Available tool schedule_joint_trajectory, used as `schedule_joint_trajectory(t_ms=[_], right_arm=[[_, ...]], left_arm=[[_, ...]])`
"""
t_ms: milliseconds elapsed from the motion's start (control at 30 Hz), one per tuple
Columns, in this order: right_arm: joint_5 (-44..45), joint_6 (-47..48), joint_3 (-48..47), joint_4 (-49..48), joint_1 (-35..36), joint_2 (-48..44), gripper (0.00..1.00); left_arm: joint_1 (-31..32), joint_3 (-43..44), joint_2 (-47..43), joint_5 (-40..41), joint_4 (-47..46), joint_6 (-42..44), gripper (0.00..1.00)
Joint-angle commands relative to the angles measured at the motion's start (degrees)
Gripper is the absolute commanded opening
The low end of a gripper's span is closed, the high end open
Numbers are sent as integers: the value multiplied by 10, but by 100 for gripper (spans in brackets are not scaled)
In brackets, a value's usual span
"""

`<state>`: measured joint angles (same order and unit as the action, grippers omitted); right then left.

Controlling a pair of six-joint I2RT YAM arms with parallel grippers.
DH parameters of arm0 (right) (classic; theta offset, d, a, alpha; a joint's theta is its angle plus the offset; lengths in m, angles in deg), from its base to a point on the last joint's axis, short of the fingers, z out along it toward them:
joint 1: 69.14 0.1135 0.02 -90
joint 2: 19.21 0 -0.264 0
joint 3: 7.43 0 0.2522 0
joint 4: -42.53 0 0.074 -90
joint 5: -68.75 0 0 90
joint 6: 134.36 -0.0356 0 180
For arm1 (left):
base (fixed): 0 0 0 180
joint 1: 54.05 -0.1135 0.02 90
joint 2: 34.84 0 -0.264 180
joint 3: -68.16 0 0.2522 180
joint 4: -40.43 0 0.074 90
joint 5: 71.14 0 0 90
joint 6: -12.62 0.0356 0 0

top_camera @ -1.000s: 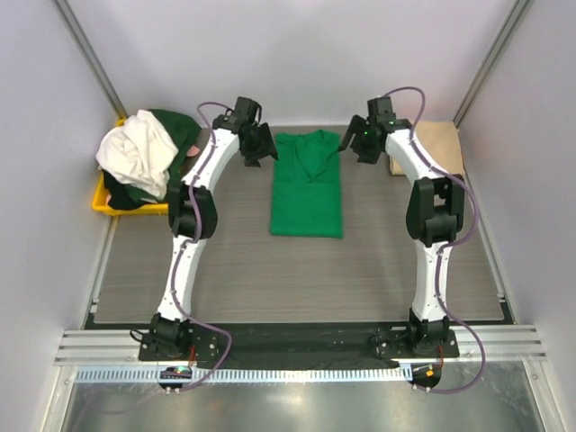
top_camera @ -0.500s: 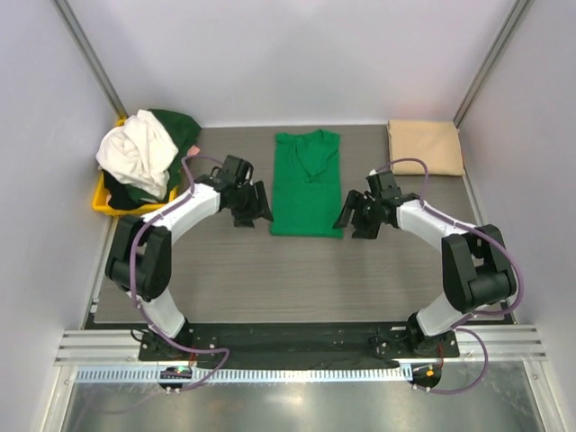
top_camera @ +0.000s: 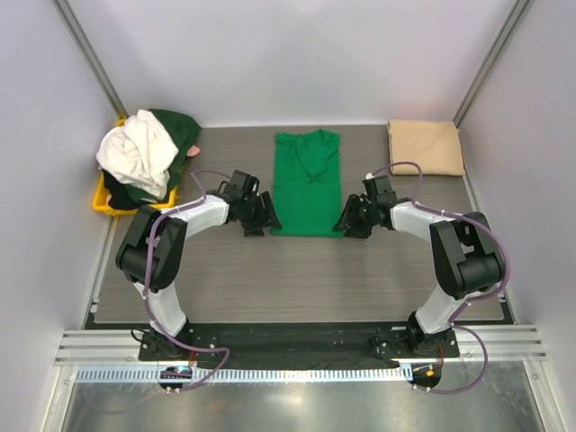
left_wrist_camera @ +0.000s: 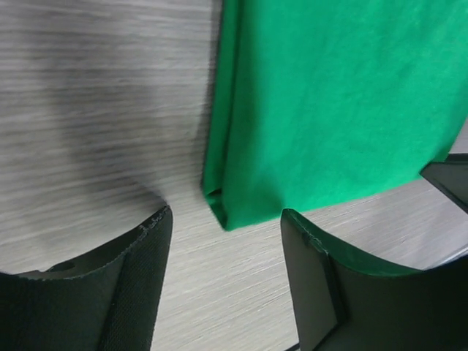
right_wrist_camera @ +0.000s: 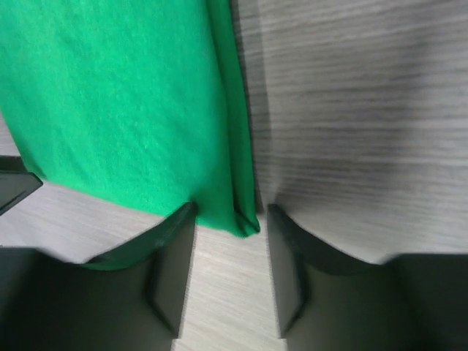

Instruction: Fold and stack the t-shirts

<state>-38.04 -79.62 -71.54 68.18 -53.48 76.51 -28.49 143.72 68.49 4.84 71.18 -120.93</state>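
A bright green t-shirt (top_camera: 306,189), folded into a long strip, lies flat mid-table with its collar to the back. My left gripper (top_camera: 264,219) sits low at the strip's near left corner. In the left wrist view the gripper (left_wrist_camera: 227,214) stands open, the green corner (left_wrist_camera: 223,212) just ahead between its fingertips. My right gripper (top_camera: 347,220) is at the near right corner. Its jaws (right_wrist_camera: 231,212) are narrower but apart, the corner (right_wrist_camera: 245,219) lying between the tips. A folded tan t-shirt (top_camera: 425,147) rests at the back right. White (top_camera: 135,148) and dark green (top_camera: 180,126) t-shirts are heaped back left.
The heap of shirts lies in a shallow yellow tray (top_camera: 101,200) by the left wall. Metal frame posts and white walls close in the table on three sides. Bare wood-grain table (top_camera: 297,270) lies between the green shirt and the arm bases.
Both arms swung from the collar end down to the shirt's near corners and dropped low. The right jaws have narrowed around the corner; the left jaws kept their width.
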Motion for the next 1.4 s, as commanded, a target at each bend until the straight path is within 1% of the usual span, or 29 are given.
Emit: schedule_joint_trajectory(t_ms=[0, 33, 133, 167, 200, 233, 267, 333, 367, 400, 433, 533, 600, 633, 667, 700, 733, 767, 800, 833, 867, 900, 967, 1000, 1067, 1100, 1200, 1233, 1367], right_arm=[[0, 2, -1, -28, 3, 15, 46], [0, 2, 0, -31, 3, 17, 44], [1, 2, 2, -35, 3, 24, 35], [0, 2, 2, -35, 4, 25, 30], [-1, 0, 4, -38, 3, 26, 28], [-3, 0, 6, -41, 3, 26, 25], [-3, -1, 7, -42, 3, 27, 20], [-5, -1, 8, -44, 3, 25, 14], [-6, -1, 8, -44, 3, 22, 8], [-7, -2, 10, -42, 2, 12, 4], [-10, -3, 15, -43, 4, 5, 1], [-17, -6, 38, -33, 5, -43, 1], [-9, -6, 60, -2, 11, -79, 1], [-3, -6, 67, 13, 15, -121, 1], [9, -9, 75, 26, 19, -144, 1], [13, -11, 83, 42, 23, -166, 1], [21, -15, 93, 86, 24, -192, 1], [26, -23, 97, 107, 25, -243, 1], [29, -27, 102, 124, 27, -274, 1], [31, -33, 111, 161, 31, -302, 1], [31, -38, 113, 181, 35, -357, 1], [34, -49, 115, 198, 42, -382, 1], [40, -61, 116, 255, 72, -430, 1], [48, -80, 116, 271, 84, -473, 1], [71, -100, 112, 320, 121, -516, 1], [76, -109, 110, 335, 129, -547, 1], [89, -126, 77, 382, 139, -577, 1], [97, -122, 64, 388, 139, -575, 1], [147, -98, 3, 401, 139, -526, 1]], left_arm=[[6, 3, 20, 0, -36, -7, 62], [10, 0, 22, 5, -38, -8, 61], [12, -8, 28, 14, -49, -15, 49], [12, -12, 30, 15, -54, -19, 40], [12, -12, 35, 15, -64, -22, 33], [12, -15, 36, 16, -69, -25, 24], [13, -13, 40, 15, -72, -31, 11], [17, -5, 45, 14, -77, -35, 7], [19, -3, 43, 15, -76, -36, 2], [26, 0, 40, 15, -74, -36, 0], [30, -3, 24, 15, -72, -36, 0], [60, -32, -22, 46, -54, -44, 0], [84, -55, -80, 68, -34, -65, 0], [94, -79, -101, 75, -28, -74, 0], [105, -91, -148, 86, -11, -83, 0], [129, -101, -169, 107, 0, -91, 0], [143, -118, -195, 118, 12, -106, 0], [157, -123, -216, 128, 26, -112, 0], [188, -128, -258, 137, 57, -120, 0], [206, -133, -277, 168, 75, -138, 0], [224, -135, -294, 180, 89, -147, 0], [262, -138, -332, 194, 119, -159, 0], [303, -139, -365, 237, 150, -199, 1], [344, -139, -393, 249, 175, -214, 0], [384, -136, -421, 292, 216, -264, 0], [420, -132, -430, 303, 229, -277, 0], [461, -109, -449, 339, 275, -311, 0], [461, -97, -449, 341, 282, -312, 0], [460, -54, -431, 392, 332, -307, 0]])
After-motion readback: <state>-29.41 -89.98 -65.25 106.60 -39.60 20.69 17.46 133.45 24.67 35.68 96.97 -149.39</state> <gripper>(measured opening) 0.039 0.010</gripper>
